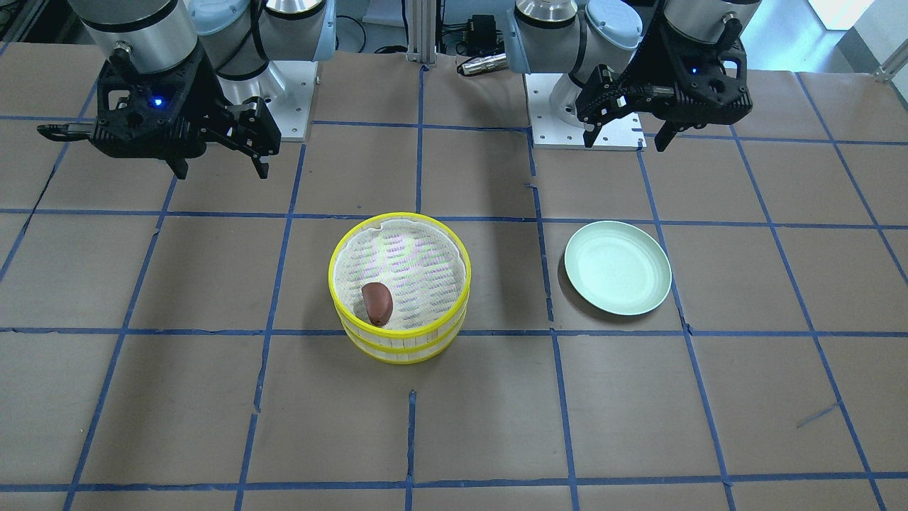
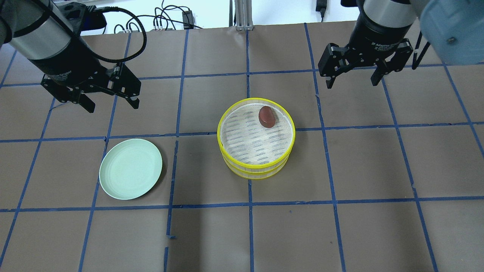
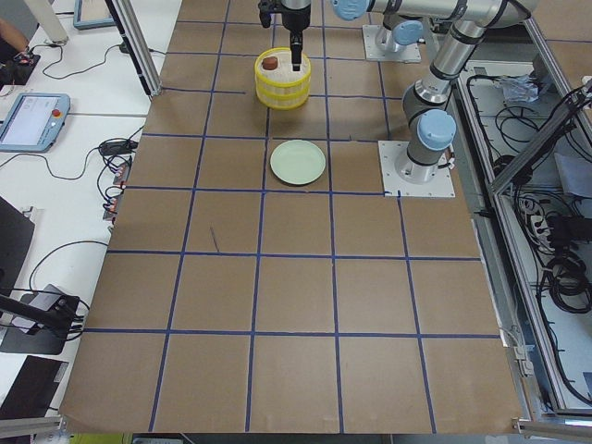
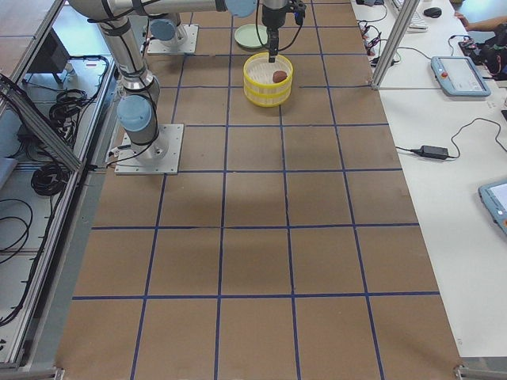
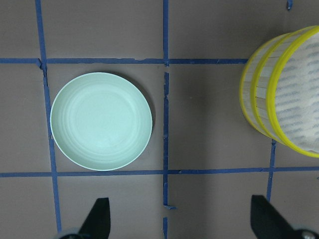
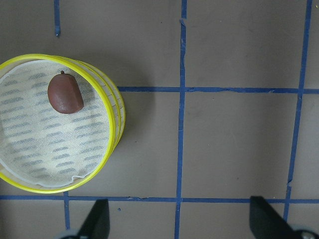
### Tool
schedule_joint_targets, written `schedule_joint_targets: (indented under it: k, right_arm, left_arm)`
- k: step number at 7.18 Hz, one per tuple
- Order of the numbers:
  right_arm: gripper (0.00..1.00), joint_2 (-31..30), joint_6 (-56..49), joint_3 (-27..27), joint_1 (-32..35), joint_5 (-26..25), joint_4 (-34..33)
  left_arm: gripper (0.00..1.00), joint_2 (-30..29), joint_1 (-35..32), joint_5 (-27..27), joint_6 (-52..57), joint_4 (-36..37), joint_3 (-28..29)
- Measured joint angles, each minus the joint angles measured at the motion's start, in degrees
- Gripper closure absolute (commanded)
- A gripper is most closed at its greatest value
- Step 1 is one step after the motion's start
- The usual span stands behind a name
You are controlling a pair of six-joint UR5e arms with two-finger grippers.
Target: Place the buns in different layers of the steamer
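Observation:
The two yellow-rimmed steamer layers stand stacked at the table's middle, also in the front view. The reddish-brown bun lies in the top layer near its rim; it shows in the front view and the right wrist view. The white bun is hidden or out of view. My left gripper is open and empty, raised above the table beyond the green plate. My right gripper is open and empty, raised to the far right of the steamer.
A pale green plate lies empty to the steamer's left, also in the left wrist view. Blue tape lines grid the brown table. Cables and a mounting post sit at the far edge.

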Motion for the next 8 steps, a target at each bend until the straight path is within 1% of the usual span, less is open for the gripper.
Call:
schedule_joint_targets:
  k: [2, 4, 6, 8]
  right_arm:
    - [0.00, 0.03, -0.11, 0.14, -0.02, -0.01, 0.01]
    - [0.00, 0.04, -0.17, 0.44, -0.10, -0.08, -0.15]
    - [0.00, 0.04, -0.19, 0.57, -0.07, -0.10, -0.30]
    - [0.00, 0.04, -0.19, 0.61, -0.06, -0.08, -0.34]
  left_arm:
    - [0.00, -3.20, -1.39, -0.04, -1.31, 2.73, -0.72]
    - [0.00, -5.58, -5.00, 0.10, -5.28, 7.18, -0.46]
    - [0.00, -5.02, -5.87, 0.77, -4.42, 7.76, -0.49]
    - [0.00, -3.49, -4.94, 3.93, -0.69, 6.68, -0.50]
